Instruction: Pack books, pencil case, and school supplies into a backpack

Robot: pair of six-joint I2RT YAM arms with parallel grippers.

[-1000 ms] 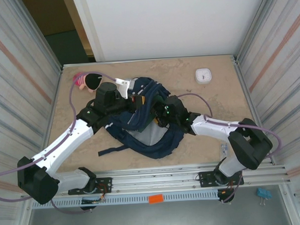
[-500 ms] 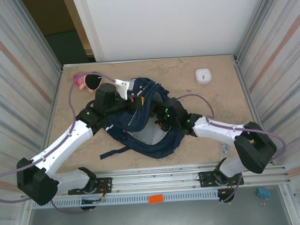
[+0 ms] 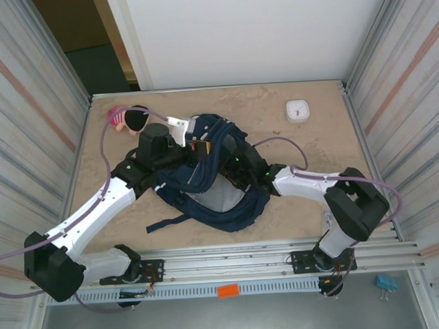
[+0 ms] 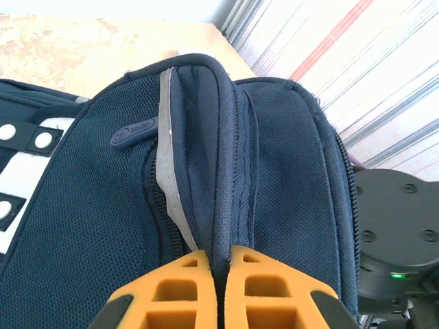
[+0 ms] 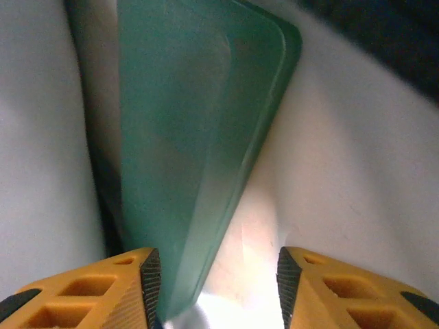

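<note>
- Navy-blue fabric of the backpack (image 3: 240, 211) lies crumpled in the middle of the table (image 3: 335, 145), with its mouth held open and pale lining showing inside.
- The left gripper (image 3: 198, 147) sits at the far rim of the backpack, clenched on a raised fold of fabric.
- In the left wrist view, the 2 orange fingers (image 4: 171, 291) of that gripper (image 4: 221, 264) press together, with a piped seam of the backpack (image 4: 274, 171) squeezed between them.
- A small zip pull (image 4: 134, 130) lies on the mesh just beside the pinched fold.
- The right gripper (image 3: 234, 171) reaches down into the open mouth of the backpack.
- Seen from its own wrist, the right gripper (image 5: 219, 274) is released, its jaws standing apart and grasping nothing.
- The dark green book (image 5: 199, 137) stands tilted inside the backpack against the pale lining. Its lower corner is just beside 1 pad, and a gap of bare lining separates it from the other.
- A white square device (image 3: 298, 110) rests near the far right of the table, well apart from the backpack.
- A pink and dark item (image 3: 123, 118) lies at the far left corner.
</note>
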